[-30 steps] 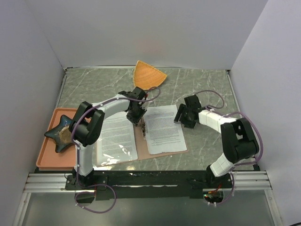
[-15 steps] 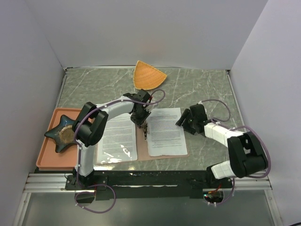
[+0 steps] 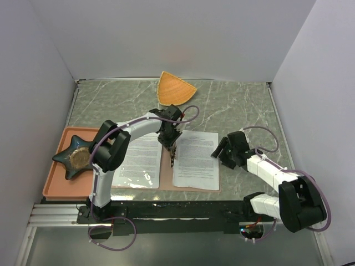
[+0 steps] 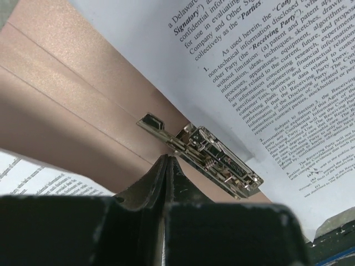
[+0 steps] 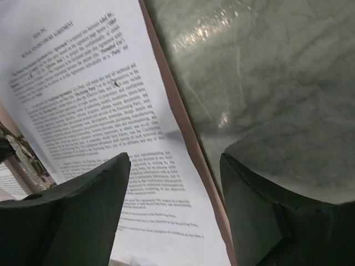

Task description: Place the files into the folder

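The files (image 3: pixel 195 160) hide most of the open folder (image 4: pixel 83 94), which lies centre-near; only its spine and edges show. The left gripper (image 4: pixel 165 160), pressed together, hangs over the metal clip (image 4: pixel 202 152). The right gripper (image 5: pixel 175 166) is spread above the folder's right edge. The table (image 3: pixel 238 105) is green marble, the walls (image 3: pixel 166 33) white.

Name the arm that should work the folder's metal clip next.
Left. The left tool, shut, points right at the clip on the folder's spine; the open right tool hovers at the right sheet's outer edge, farther off.
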Action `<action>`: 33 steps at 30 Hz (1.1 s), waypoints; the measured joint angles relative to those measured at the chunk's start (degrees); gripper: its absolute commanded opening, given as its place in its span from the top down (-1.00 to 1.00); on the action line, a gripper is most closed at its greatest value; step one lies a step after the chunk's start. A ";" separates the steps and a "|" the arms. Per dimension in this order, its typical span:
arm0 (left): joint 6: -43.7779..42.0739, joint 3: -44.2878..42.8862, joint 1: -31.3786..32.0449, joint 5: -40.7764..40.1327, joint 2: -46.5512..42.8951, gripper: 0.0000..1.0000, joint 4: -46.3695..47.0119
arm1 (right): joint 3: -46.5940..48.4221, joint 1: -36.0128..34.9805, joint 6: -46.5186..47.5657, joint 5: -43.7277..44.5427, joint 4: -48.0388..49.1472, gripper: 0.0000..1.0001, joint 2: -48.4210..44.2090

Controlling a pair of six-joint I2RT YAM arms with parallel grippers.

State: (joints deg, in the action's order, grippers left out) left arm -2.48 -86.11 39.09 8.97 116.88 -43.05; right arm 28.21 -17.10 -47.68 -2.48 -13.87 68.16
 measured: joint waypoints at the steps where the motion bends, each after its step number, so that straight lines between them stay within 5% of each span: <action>1: -0.11 -0.22 0.00 -0.04 0.00 0.87 -0.28 | 0.17 0.00 0.20 0.13 -1.18 -0.50 -0.52; 8: -1.64 -5.51 -0.42 -0.33 -2.56 0.82 -6.21 | 6.12 0.00 2.01 0.52 -7.10 -0.51 -2.38; 14: -4.11 -6.51 -3.19 -0.35 -13.22 0.79 -9.18 | 9.62 -0.07 4.02 -2.21 -5.86 -0.26 -1.18; 18: -5.40 -1.20 -9.68 -1.07 -20.31 0.81 -7.78 | 16.57 -0.55 5.92 -8.31 -1.49 -0.18 7.17; 23: -5.90 8.61 -17.38 -2.95 -18.53 0.84 -3.58 | 27.76 -2.78 7.06 -15.80 5.90 -0.18 21.03; 33: -6.10 14.64 -18.58 -4.15 -12.55 0.85 -0.13 | 41.33 -9.33 7.06 -24.96 13.92 -0.20 40.79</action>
State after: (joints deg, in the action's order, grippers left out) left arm -8.58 -71.46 20.51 4.82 104.33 -43.18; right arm 69.54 -26.44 -40.62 -27.44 0.05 108.95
